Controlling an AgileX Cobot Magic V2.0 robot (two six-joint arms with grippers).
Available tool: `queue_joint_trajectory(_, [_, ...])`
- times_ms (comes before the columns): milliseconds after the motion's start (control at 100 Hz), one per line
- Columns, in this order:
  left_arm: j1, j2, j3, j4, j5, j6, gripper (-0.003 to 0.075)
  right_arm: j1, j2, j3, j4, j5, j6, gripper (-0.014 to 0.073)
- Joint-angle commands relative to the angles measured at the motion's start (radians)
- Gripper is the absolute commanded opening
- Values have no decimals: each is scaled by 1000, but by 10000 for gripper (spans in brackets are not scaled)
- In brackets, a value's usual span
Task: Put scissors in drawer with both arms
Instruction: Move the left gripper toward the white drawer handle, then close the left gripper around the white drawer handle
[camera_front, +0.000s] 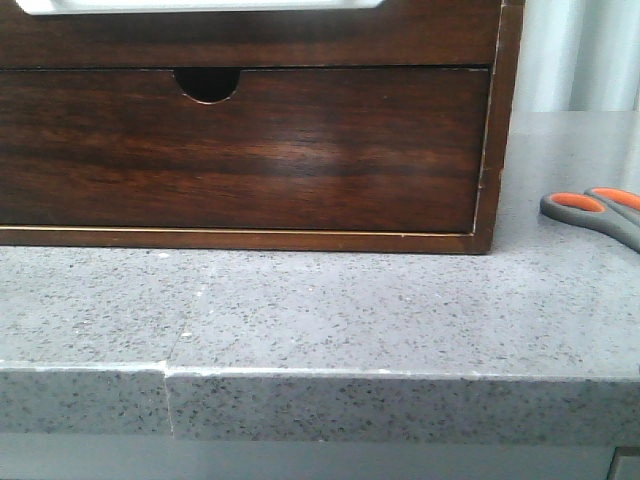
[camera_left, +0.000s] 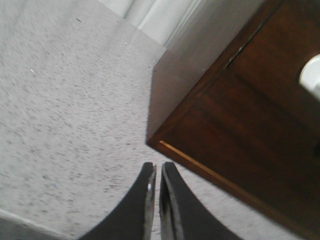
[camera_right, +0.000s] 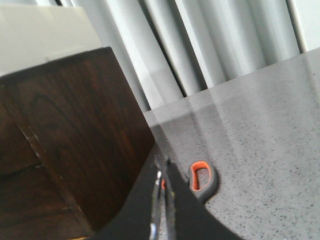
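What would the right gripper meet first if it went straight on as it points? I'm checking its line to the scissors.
Probably the scissors: their orange-lined handle loop lies just past the right gripper, beside the cabinet. Depth is unclear.

Home-like countertop setting: speckled grey stone counter (camera_front: 380, 300), pale curtains (camera_right: 200, 45)

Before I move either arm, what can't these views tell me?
- Scissors blades: cut off by the front view's right edge; in the right wrist view the right end effector covers them.
- Upper drawer: cropped by the front view's top edge.
- Left end effector: only its fingertips show, close together.
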Motion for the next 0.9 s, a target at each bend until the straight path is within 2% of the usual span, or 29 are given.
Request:
queue_joint_trajectory(0, [1, -34, 20, -135, -103, -7, -20, -4, -26, 32, 33, -85, -4, -45])
queue_joint_trajectory(130, [1, -34, 20, -298, -136, -7, -20, -4, -26, 32, 76, -103, -4, -45])
queue_joint_trajectory(220, [1, -34, 20, -333, -136, -7, -20, -4, -26, 28, 134, -116, -4, -45])
queue_joint_trajectory(340, [1, -34, 16, -511, -136, -7, -20, -4, -26, 4, 250, -107, -4, -45])
queue_joint_trajectory(390, [1, -34, 3, -564, -119, -7, -20, -4, -26, -14, 341, -94, -4, -45])
queue_joint_trajectory(530, [-1, -9, -79, -517, -17, -3, -20, -4, -1, -75, 505, -26, -4, -45])
queue_joint_trajectory(680, [-1, 81, -185, -500, 17, 85, -20, -4, 68, -158, 512, 50, -4, -45])
queue_joint_trajectory(790, [-1, 177, -270, -500, 102, 161, -20, -4, 132, -219, 512, 101, -4, -43])
queue_joint_trajectory(890, [-1, 283, -325, -576, 169, 162, -11, -4, 191, -257, 512, 129, -4, -32])
